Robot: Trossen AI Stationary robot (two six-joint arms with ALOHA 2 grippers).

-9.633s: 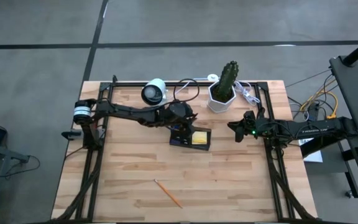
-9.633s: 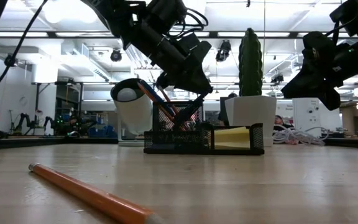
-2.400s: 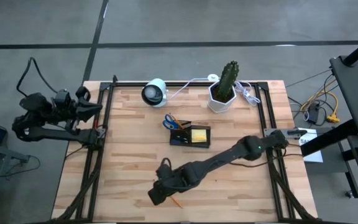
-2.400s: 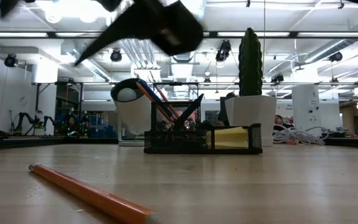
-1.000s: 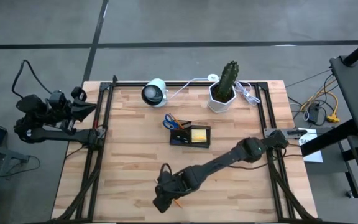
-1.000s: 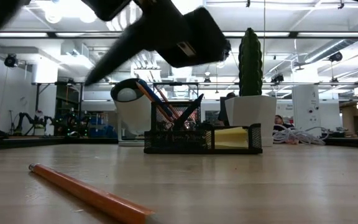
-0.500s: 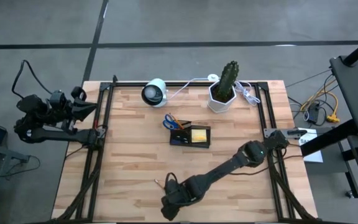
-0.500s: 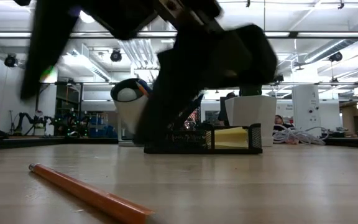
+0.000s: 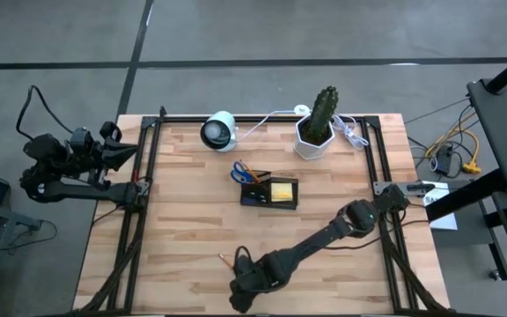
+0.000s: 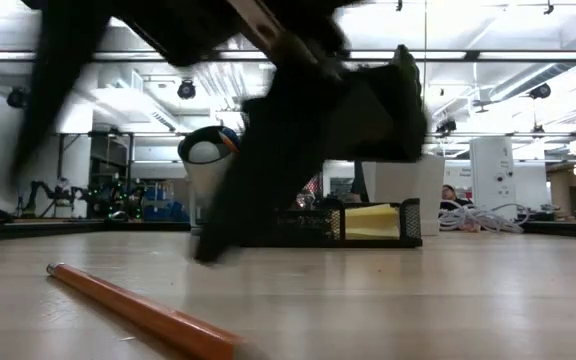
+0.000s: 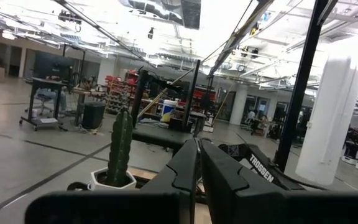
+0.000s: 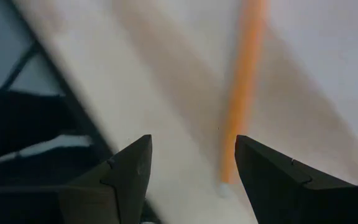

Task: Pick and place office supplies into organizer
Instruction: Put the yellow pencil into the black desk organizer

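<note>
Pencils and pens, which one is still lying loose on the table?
The orange pencil under the open right gripper, at the table's front; the others stand in the black organizer.

One loose pencil (image 10: 138,312), one organizer (image 9: 269,193), one scissors (image 9: 248,172), one cactus pot (image 9: 313,136).

The desk (image 9: 183,229) is pale wood in plank stripes, framed by black rails. An orange pencil (image 10: 138,312) lies on it. The black mesh organizer (image 9: 269,194) holds a yellow sticky-note pad (image 9: 282,192) and blue-handled scissors (image 9: 243,171). A green cactus (image 9: 325,107) stands in a white pot (image 9: 312,141). Both arms and the right pincer (image 12: 191,171) are black.
</note>
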